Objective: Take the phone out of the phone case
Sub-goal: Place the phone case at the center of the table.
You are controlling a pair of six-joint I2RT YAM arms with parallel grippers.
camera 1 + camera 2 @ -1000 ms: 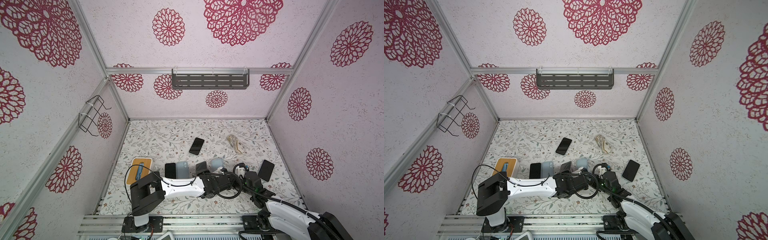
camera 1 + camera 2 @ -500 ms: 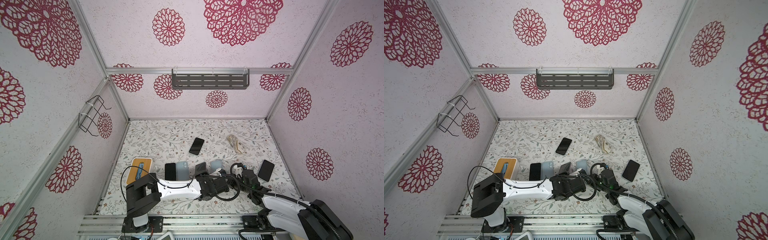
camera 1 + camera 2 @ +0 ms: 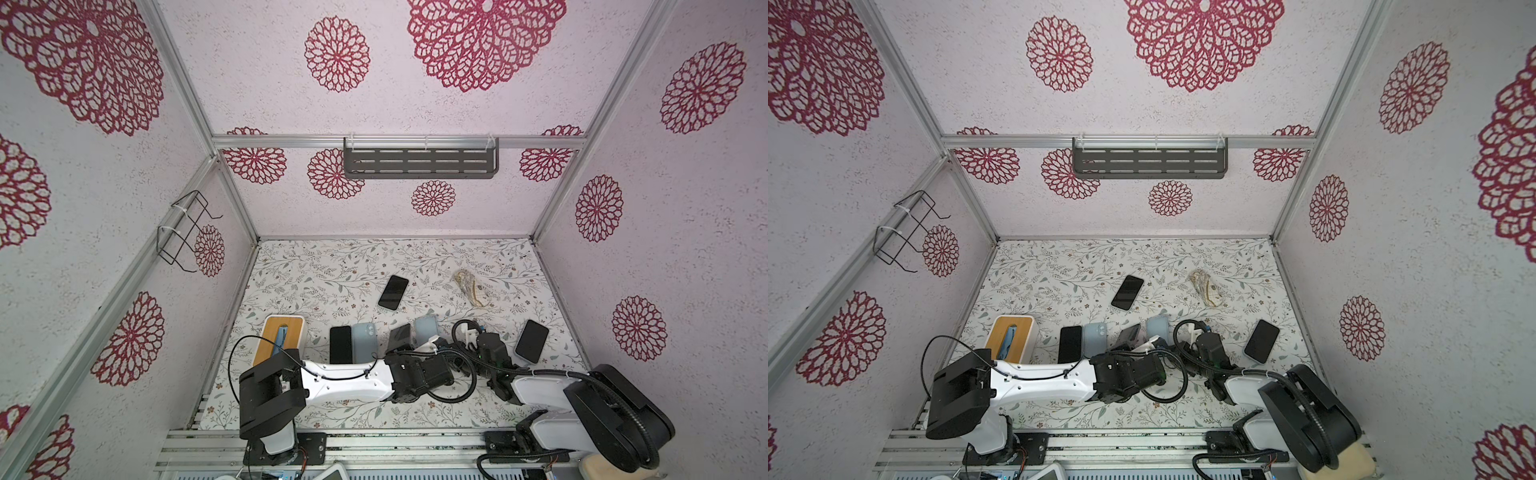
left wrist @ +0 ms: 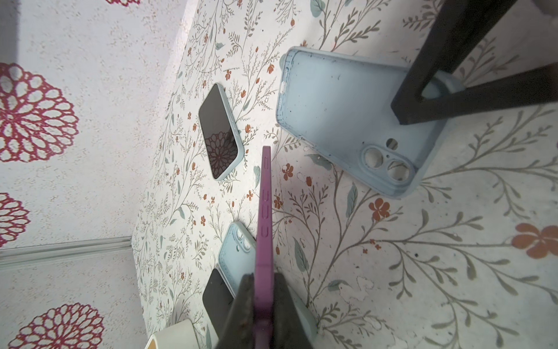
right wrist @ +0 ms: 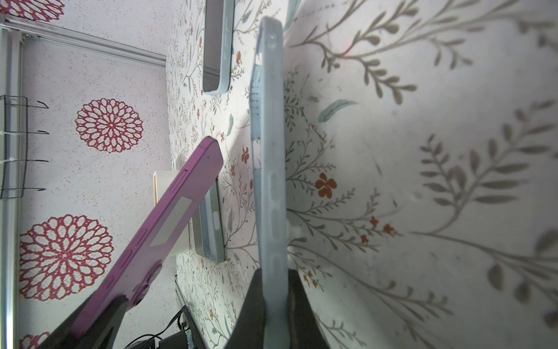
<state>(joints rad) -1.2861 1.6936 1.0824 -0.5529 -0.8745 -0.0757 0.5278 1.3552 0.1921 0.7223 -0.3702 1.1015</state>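
Purple phone (image 4: 264, 211) and empty light blue case (image 5: 268, 151), one in each gripper, not touching.
The left gripper (image 4: 263, 279) is closed tight on the phone's two flat faces. The right gripper (image 5: 273, 273) is pinched on the case's end, just beside the phone and over the floral table (image 4: 392, 272). A cased phone (image 4: 220, 133) lies flat farther off.

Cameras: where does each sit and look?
Top views: high up, looking down at the table; left arm and right arm show.
Left wrist: on the left arm, looking along the left gripper, shut on the purple phone.
Right wrist: on the right arm, looking along the right gripper, shut on the blue case.
Shared: both wrist views show phone and case.
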